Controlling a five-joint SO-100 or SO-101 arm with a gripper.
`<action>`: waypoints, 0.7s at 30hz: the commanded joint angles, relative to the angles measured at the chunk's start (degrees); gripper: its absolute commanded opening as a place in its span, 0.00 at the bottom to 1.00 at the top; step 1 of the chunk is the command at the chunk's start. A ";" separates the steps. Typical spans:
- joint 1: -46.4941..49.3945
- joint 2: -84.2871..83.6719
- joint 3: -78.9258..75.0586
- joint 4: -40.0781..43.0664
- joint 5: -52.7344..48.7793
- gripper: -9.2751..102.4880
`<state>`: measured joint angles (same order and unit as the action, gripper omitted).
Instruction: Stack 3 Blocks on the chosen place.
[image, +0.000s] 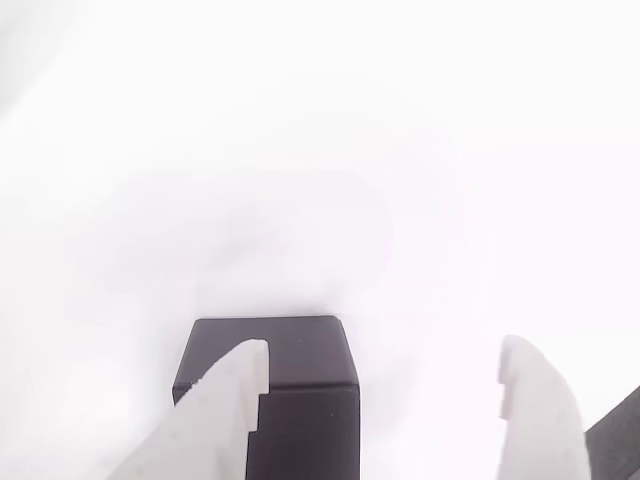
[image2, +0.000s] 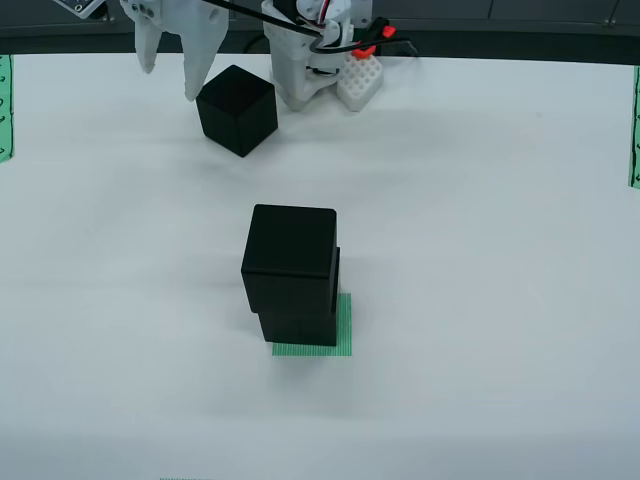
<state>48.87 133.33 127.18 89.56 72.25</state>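
In the view that rides on the gripper, the white fingers sit nearest, spread wide and holding nothing; one black cube lies partly behind the left finger, not squarely between them, so the grasp seems not yet lined up. In the view from above, the gripper hovers just beside that loose cube, while two blocks stand stacked, slightly offset, on the green striped patch. Three cubes in all, one left to stack
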 joint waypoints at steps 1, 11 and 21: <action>-0.53 2.37 1.14 0.53 0.53 0.38; -9.14 2.81 5.10 0.53 6.24 0.40; -15.21 4.04 7.03 0.53 9.40 0.47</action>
<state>34.72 135.70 134.03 89.65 81.12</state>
